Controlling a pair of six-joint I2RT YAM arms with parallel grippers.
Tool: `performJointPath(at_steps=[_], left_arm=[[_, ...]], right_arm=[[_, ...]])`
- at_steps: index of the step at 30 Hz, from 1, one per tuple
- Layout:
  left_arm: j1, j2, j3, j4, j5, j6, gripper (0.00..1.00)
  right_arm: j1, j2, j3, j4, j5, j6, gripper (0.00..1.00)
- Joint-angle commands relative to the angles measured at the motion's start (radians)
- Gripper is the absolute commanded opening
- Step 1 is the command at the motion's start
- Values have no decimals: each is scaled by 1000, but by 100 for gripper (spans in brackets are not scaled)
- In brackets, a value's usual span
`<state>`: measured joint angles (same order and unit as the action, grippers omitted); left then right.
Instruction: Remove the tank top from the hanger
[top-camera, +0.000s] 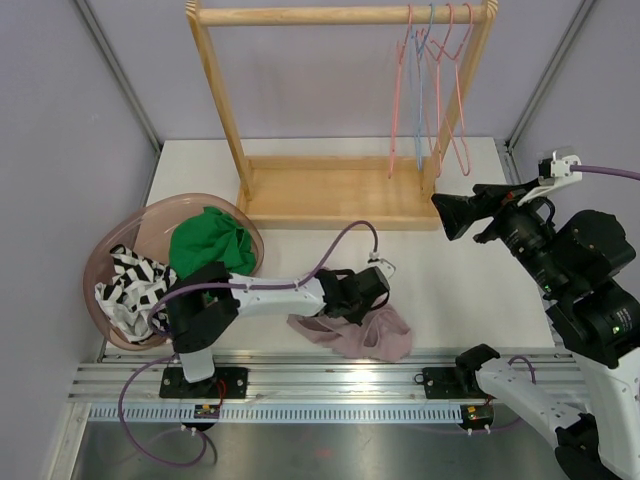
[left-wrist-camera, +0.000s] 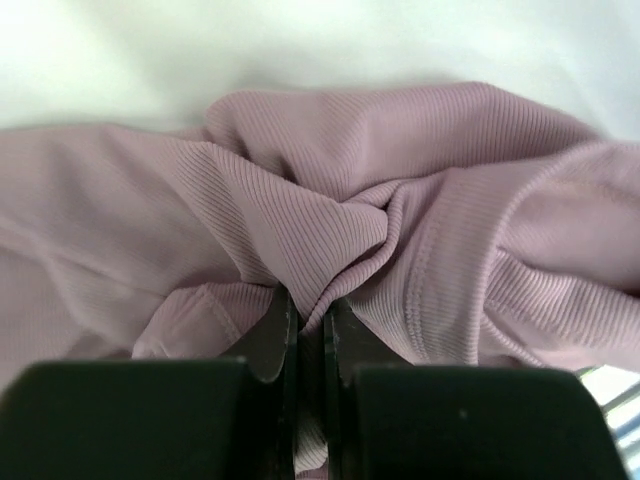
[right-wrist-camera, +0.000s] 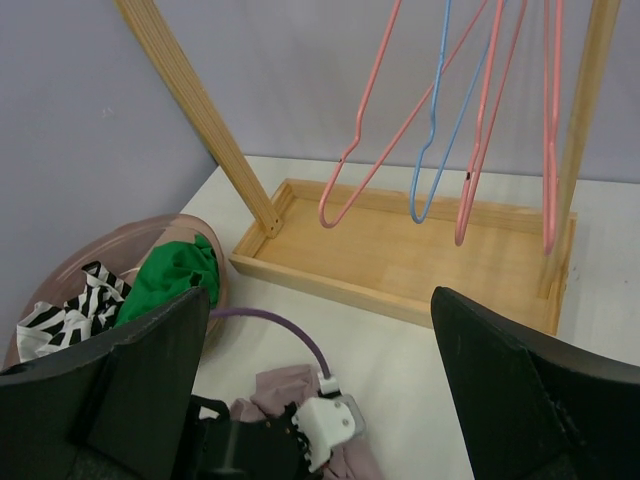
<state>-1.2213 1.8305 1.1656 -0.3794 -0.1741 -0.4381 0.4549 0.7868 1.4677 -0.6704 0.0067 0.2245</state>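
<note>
The mauve ribbed tank top (top-camera: 362, 335) lies crumpled on the white table near the front edge, off any hanger. My left gripper (top-camera: 352, 312) is down on it, shut on a fold of the fabric (left-wrist-camera: 312, 300). In the left wrist view the tank top (left-wrist-camera: 330, 190) fills the frame. Several bare pink and blue hangers (top-camera: 430, 90) hang at the right end of the wooden rack. My right gripper (top-camera: 462, 215) is open and empty, raised at the right, near the rack's right post. In the right wrist view the tank top (right-wrist-camera: 275, 392) lies below, and the hangers (right-wrist-camera: 440, 120) hang ahead.
A wooden garment rack (top-camera: 335, 190) with a tray base stands at the back centre. A pink basket (top-camera: 105, 255) at the left holds green (top-camera: 208, 240) and black-and-white clothes (top-camera: 125, 290). A purple cable (top-camera: 335, 245) arcs over the table to the left wrist.
</note>
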Motion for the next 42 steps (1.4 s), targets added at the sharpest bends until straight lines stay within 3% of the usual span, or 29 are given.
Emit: performJointPath(at_steps=[1, 10, 18, 22, 28, 34, 35, 36, 39, 41, 42], left_arm=[[75, -163, -3, -134, -204, -43, 0], [328, -453, 95, -349, -289, -19, 0], [545, -585, 249, -478, -318, -8, 0], [711, -629, 311, -548, -337, -4, 0], [962, -691, 295, -570, -260, 22, 0], [1167, -718, 157, -549, -167, 45, 1], [1189, -721, 134, -546, -160, 52, 8], [1207, -726, 97, -543, -156, 53, 28], [1263, -741, 60, -532, -148, 62, 42], [1273, -761, 63, -539, -168, 58, 74], [1273, -770, 74, -541, -177, 56, 85]], right_arm=[[-5, 0, -21, 46, -13, 7, 99], [-4, 5, -37, 54, 16, -4, 100], [-5, 34, -53, 91, 18, -4, 99], [-5, 57, -60, 103, 12, -10, 100], [-5, 78, -76, 137, -2, -8, 99], [-4, 107, -67, 152, -28, -8, 100], [-5, 111, -66, 153, -31, -8, 99], [-5, 118, -63, 152, -33, -8, 100], [-5, 137, -53, 140, -33, -5, 99], [-5, 150, -49, 124, -21, -4, 100], [-5, 152, -44, 118, -16, -1, 100]])
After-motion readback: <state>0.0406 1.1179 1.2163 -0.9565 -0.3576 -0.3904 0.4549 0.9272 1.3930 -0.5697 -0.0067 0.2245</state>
